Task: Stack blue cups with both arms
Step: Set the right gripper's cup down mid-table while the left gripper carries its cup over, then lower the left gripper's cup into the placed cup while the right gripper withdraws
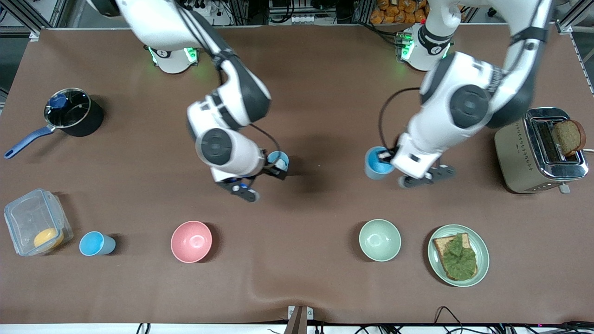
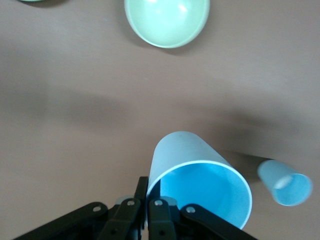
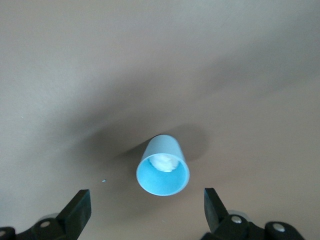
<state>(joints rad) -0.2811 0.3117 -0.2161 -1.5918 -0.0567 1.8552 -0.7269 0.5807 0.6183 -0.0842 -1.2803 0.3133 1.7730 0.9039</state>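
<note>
Left gripper is pinching the bigger blue cup's rim mid-table. Right gripper is hovering, fingers spread, over the paler blue cup, standing upright toward the right arm's end.

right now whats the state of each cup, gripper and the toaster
darker light-blue plastic cup: tilted, rim pinched by left gripper
left gripper: shut on it
paler blue plastic cup: upright on table, unheld
right gripper: open, over the paler cup
silver metal toaster: bread slice sticking up from a slot
</note>
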